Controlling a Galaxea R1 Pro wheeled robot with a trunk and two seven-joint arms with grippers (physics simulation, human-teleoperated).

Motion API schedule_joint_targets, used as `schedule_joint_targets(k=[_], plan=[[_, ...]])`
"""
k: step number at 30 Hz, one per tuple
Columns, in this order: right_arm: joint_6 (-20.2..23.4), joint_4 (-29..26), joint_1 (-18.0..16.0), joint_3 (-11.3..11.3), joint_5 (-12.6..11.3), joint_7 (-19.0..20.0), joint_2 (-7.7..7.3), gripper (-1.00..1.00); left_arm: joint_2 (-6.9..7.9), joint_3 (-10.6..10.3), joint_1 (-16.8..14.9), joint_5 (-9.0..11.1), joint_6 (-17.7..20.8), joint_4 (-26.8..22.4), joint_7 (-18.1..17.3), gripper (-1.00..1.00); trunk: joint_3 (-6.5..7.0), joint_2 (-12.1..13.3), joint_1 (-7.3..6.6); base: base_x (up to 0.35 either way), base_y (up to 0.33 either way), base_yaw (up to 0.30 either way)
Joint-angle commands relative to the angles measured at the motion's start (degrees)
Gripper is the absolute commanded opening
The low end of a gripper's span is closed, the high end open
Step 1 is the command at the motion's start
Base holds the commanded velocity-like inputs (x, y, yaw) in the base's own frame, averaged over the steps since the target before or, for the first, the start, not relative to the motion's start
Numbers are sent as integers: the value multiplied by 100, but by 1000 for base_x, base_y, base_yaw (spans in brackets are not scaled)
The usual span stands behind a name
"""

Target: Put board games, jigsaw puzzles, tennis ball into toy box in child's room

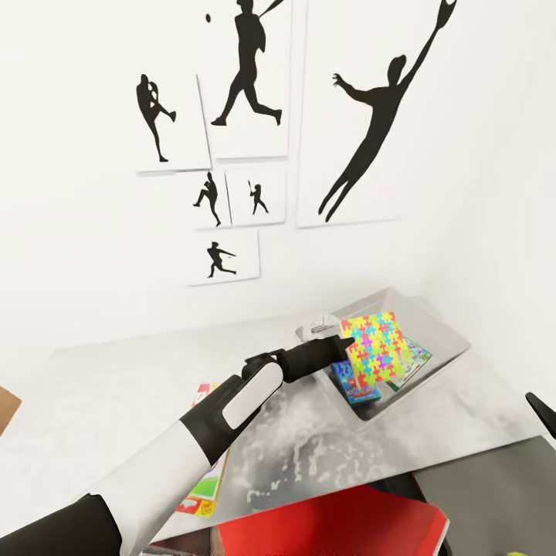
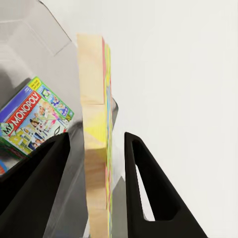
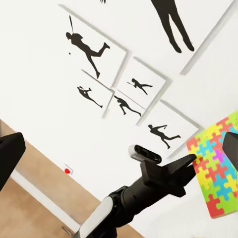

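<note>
My left claw [image 1: 345, 345] is clenched on a jigsaw puzzle [image 1: 378, 346], holding it tilted over the toy box [image 1: 440, 328] at the far end of the table [image 1: 116, 386]. In that box lie a Monopoly game [image 2: 33, 117] and a blue game [image 1: 357, 384]. My right claw [image 1: 542, 411] peeks in beside the box; I cannot tell its state.

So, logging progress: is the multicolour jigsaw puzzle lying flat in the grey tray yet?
No. The left gripper holds the puzzle tilted above the tray.
</note>
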Motion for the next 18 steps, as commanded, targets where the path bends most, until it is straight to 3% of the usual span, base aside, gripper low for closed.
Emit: schedule_joint_targets(k=[1,18], plan=[[47,-1,-5,-3,-9,9,-1,100,0,-2,-6,42,-31,2,-5,-100,-20,-11,3,0,0,0],[27,-1,-5,-17,-3,2,24,100,0,-4,-6,42,-291,-6,3,-100,-131,-11,3,0,0,0]])
